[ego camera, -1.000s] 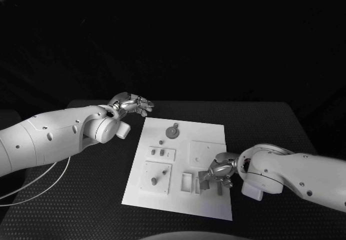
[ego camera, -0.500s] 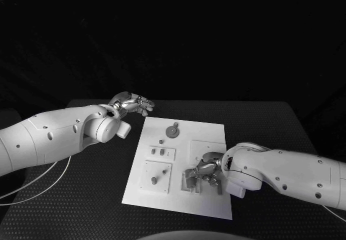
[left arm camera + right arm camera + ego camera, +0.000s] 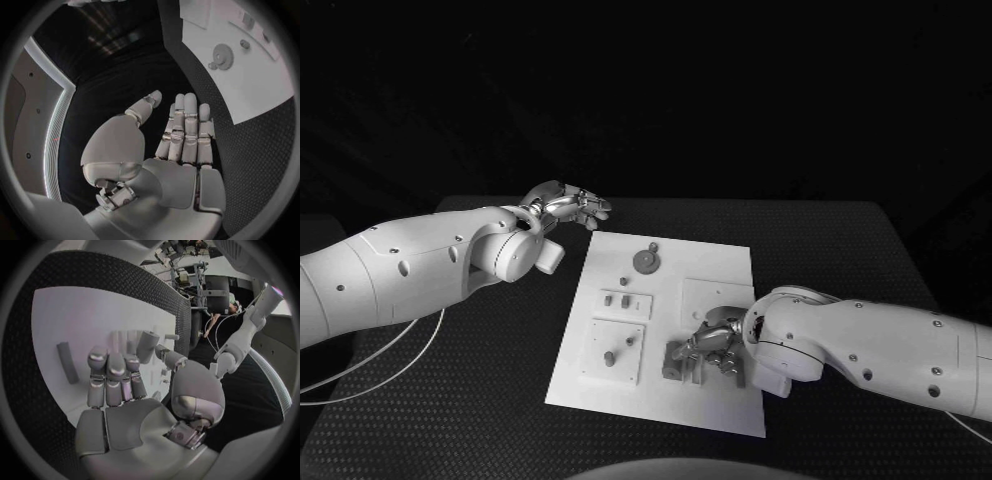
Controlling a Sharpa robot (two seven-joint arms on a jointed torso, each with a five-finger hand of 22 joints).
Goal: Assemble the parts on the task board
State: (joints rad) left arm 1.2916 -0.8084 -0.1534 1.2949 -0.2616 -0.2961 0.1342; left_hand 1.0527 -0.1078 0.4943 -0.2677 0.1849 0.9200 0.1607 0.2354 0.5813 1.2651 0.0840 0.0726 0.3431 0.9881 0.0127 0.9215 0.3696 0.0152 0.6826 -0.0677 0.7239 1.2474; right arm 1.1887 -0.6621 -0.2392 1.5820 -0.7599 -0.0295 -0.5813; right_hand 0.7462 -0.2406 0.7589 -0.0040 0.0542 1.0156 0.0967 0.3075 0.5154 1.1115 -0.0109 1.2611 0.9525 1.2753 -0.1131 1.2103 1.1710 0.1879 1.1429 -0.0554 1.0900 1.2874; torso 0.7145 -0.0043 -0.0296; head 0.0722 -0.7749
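Head view first: nearest me, my right hand sits low over the near right part of the board, its fingers down among the slots by a small grey block. From this angle I cannot tell whether it grips anything. Right wrist view fills that in: the right hand has its fingers straight and side by side, thumb out, the grey block between it and the fingertips, and a grey bar lies flat on the board just beside the fingertips, untouched.

Farther along the board, left of the hand, two pegs stand in a square tile, and two smaller pieces sit in the tile beyond it. A gear lies near the far edge.

Farthest off, my left hand hangs above the table past the board's far left corner. Left wrist view shows the left hand flat, fingers extended together, holding nothing, with the gear well apart from it.
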